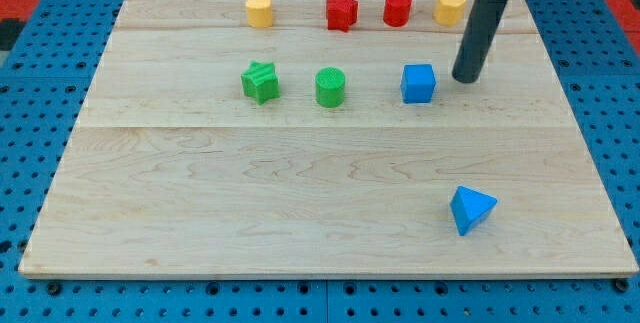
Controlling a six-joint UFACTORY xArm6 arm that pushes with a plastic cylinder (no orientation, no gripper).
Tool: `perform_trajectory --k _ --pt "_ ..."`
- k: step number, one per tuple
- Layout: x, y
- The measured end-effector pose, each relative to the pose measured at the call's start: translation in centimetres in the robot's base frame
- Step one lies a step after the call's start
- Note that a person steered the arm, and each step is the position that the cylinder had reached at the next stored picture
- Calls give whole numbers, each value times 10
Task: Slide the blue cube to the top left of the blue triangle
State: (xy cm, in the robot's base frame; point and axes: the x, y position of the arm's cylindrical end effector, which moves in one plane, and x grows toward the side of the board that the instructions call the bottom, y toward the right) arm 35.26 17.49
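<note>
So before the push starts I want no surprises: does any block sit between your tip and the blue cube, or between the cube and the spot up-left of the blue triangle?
No. My tip stands just right of the blue cube; bare board down to the blue triangle.

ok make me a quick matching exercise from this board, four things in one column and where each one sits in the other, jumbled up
Things:
1. blue cube
2. blue triangle
3. green star
4. my tip

Places:
A. leftmost in the middle row, left of the green cylinder
B. alone near the view's bottom right
C. just to the view's right of the blue cube, not clearly touching it
D. right end of the middle row, below the red cylinder

Pairs: 1-D, 2-B, 3-A, 4-C
</note>
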Motion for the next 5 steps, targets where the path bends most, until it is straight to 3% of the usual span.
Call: perform_trajectory --k 2,5 --pt "10 -95" --pt "86 -116"
